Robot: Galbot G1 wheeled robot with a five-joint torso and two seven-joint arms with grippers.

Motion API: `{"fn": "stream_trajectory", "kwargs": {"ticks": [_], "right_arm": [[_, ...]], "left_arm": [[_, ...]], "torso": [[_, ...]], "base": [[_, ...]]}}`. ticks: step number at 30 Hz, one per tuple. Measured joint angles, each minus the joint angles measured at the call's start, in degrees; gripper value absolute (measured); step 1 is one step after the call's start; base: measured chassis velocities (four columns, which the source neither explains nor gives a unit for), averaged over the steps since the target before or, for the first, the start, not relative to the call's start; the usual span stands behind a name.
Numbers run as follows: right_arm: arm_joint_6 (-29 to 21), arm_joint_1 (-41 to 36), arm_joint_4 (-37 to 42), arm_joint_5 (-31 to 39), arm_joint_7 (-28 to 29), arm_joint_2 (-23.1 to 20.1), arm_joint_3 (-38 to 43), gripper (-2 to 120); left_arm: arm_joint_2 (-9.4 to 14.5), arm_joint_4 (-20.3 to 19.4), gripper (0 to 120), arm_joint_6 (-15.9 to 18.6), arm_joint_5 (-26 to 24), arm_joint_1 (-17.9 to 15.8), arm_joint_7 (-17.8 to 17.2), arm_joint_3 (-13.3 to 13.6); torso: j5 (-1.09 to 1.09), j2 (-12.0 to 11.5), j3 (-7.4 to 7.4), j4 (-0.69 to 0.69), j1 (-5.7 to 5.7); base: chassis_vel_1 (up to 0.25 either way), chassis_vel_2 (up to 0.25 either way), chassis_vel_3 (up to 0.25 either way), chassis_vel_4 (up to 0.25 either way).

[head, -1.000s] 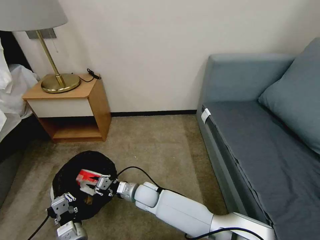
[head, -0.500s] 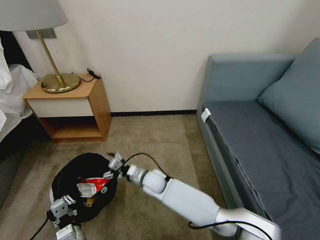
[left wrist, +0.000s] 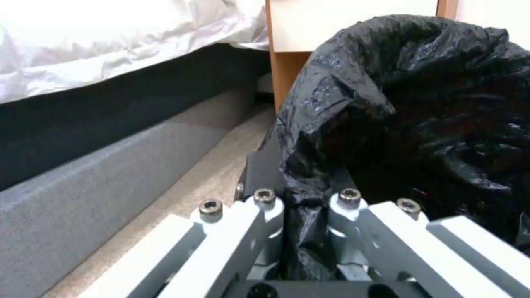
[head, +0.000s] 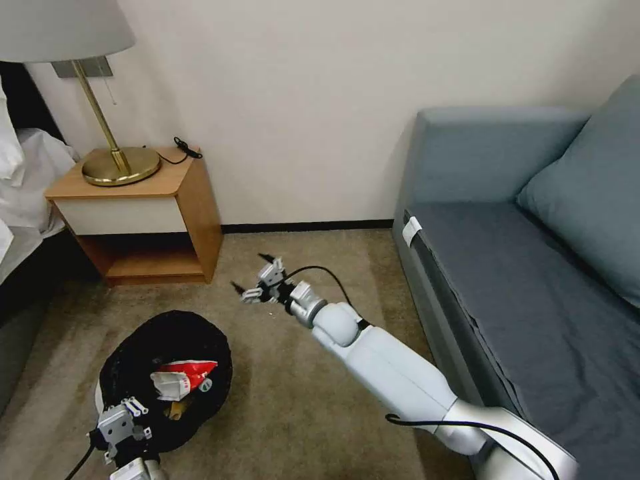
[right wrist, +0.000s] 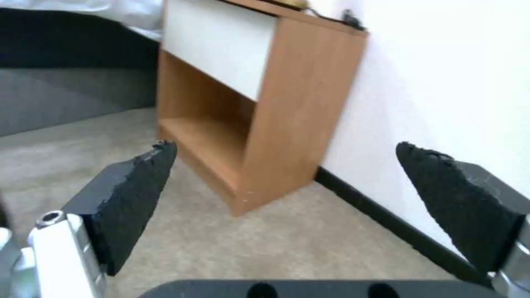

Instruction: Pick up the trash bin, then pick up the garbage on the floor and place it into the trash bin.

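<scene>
The trash bin [head: 137, 360], wrapped in a wrinkly black bag, sits low at the left of the head view. My left gripper [head: 119, 425] is shut on its near rim; the left wrist view shows the fingers [left wrist: 265, 211] pinching the black plastic of the trash bin [left wrist: 420, 99]. Garbage lies inside: a red-white snack bag [head: 181, 377] with a small brown piece [head: 175, 408] beneath it. My right gripper [head: 251, 275] hangs open and empty over the carpet, beyond the bin and to its right. In the right wrist view my right gripper [right wrist: 286, 145] shows both black pads [right wrist: 138, 194] spread wide apart.
A wooden nightstand [head: 143, 213] with a brass lamp [head: 120, 163] stands at the wall behind the bin, also seen as the nightstand [right wrist: 248, 103]. A bed [head: 27, 200] edges the far left. A grey-blue sofa [head: 533, 280] fills the right. Beige carpet [head: 320, 260] lies between.
The right gripper let go of the red-white snack bag into the bin, then drew away from it toward the wall, open. The left gripper kept its hold on the rim.
</scene>
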Motion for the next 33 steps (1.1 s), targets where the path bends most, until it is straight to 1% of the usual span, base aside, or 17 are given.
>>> {"fn": "stream_trajectory", "kwargs": {"ticks": [6,8,10,14,16,20,21,24,28,31,32,33], "right_arm": [[0.05,-1.89,-1.4,0.47,0.91,-0.36,5.87,100],[0.05,-2.24,-1.79,0.56,1.08,-0.37,6.55,100],[0.04,-4.25,-4.29,0.41,1.9,-0.57,9.39,100],[0.04,-5.37,-5.44,-0.32,2.13,-0.72,10.89,100],[-0.25,-7.22,-6.09,-0.71,2.7,-0.97,13.18,100],[-0.28,-8.22,-6.12,-0.77,2.72,-0.95,14.72,100],[-0.49,-9.12,-6.12,-0.76,2.7,-0.76,16.89,100],[-0.52,-10.52,-6.68,-1.01,2.44,-0.43,20.11,100],[-0.28,-10.95,-7.38,-1.34,2.32,-0.42,20.87,100],[0.97,-11.74,-9.27,-3.19,1.91,0.0,22.13,100],[1.51,-12.09,-9.99,-3.81,1.79,0.27,22.84,100],[1.51,-12.09,-9.99,-3.81,1.79,0.27,22.84,100]], "left_arm": [[-0.28,-0.01,3,-0.22,0.38,0.23,-0.22,0.08],[-0.34,-0.02,3,-0.3,0.46,0.23,-0.24,0.08],[-0.47,-0.02,3,-0.73,0.57,0.28,-0.26,0.08],[-0.47,-0.12,3,-0.85,0.2,0.2,-0.26,-0.03],[-0.49,-0.64,3,-0.85,-0.56,-0.45,-0.33,-0.43],[-0.51,-0.97,3,-0.65,-0.66,-0.85,-0.31,-0.73],[-0.5,-1.21,3,-0.35,-0.76,-1.09,-0.31,-0.98],[-0.46,-1.61,3,0.03,-1.29,-1.31,-0.28,-1.31],[-0.43,-1.66,3,0.23,-2.0,-1.73,-0.24,-1.64],[-0.51,-2.27,3,1.68,-6.98,-3.49,-0.28,-2.79],[-0.3,-2.68,3,1.79,-11.12,-4.32,0.57,-3.06],[-0.3,-2.68,3,1.79,-11.12,-4.32,0.57,-3.06]], "torso": [[-0.01,0.0,0.0,0.0,0.0],[-0.01,0.0,0.0,0.0,0.0],[0.0,0.0,0.0,0.0,0.0],[-0.01,0.0,0.0,-0.01,0.0],[0.0,0.0,0.0,-0.01,0.0],[0.0,0.0,0.0,0.0,0.0],[0.0,0.0,0.0,-0.01,0.0],[0.0,0.0,0.0,-0.01,0.0],[-0.01,0.0,0.0,-0.01,0.0],[0.0,0.0,0.0,0.0,0.0],[-0.01,0.0,0.0,0.01,0.0],[-0.01,0.0,0.0,0.01,0.0]], "base": [[0.0,0.0,0.0,0.0],[0.0,0.0,0.0,0.0],[0.0,0.0,0.0,0.0],[0.0,0.0,0.0,0.0],[0.0,0.0,0.0,0.0],[0.0,0.0,0.0,0.0],[0.0,0.0,0.0,0.0],[0.0,0.0,0.0,0.0],[0.0,0.0,0.0,0.0],[0.0,0.0,0.0,0.0],[0.0,0.0,0.0,0.0],[0.0,0.0,0.0,0.0]]}}
